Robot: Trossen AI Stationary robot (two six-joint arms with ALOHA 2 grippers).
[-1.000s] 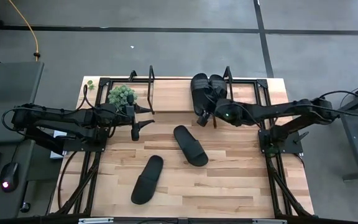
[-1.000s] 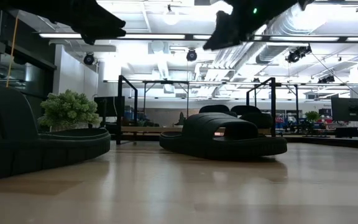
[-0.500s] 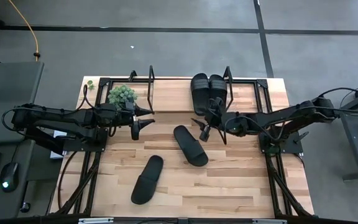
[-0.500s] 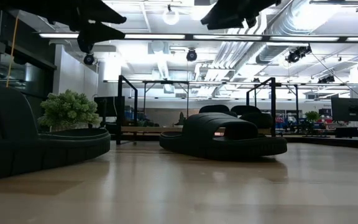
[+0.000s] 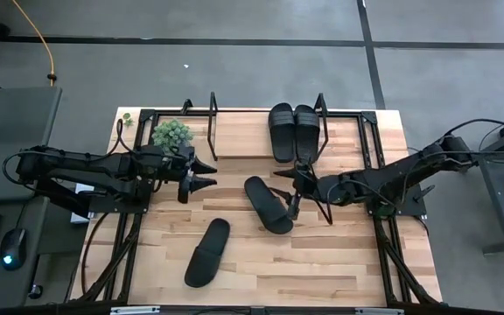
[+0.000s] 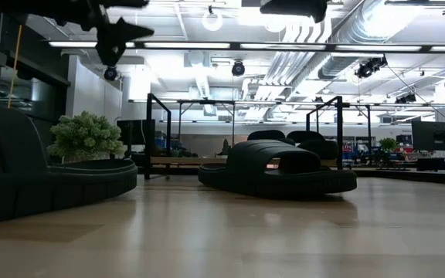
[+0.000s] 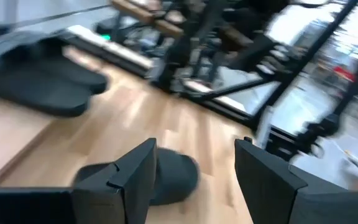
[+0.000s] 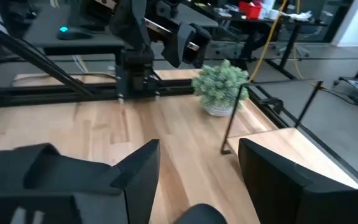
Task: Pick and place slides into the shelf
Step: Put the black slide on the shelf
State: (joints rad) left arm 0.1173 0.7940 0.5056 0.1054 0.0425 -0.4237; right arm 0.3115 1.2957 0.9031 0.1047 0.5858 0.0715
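1. The shelf [image 5: 243, 136] sits along the table's [image 5: 339, 262] far edge, its light board running between black wire end frames.
2. Two slides [image 5: 291, 129] lie side by side on the shelf's right end; the board to their left is bare.
3. A third slide [image 5: 268, 204] lies slantwise near the table's middle, and a fourth slide [image 5: 207, 252] lies nearer the front edge, left of centre, well apart from it.
4. The right hand [image 5: 292, 194] hovers at the third slide's right side, fingers spread and grasping nothing.
5. The left hand [image 5: 201, 173] hangs over the table's left half, just in front of the shelf, fingers parted and empty.
6. A small green plant [image 5: 171, 134] stands by the shelf's left end frame.
7. Bare wood stretches along the front edge and the front right corner.
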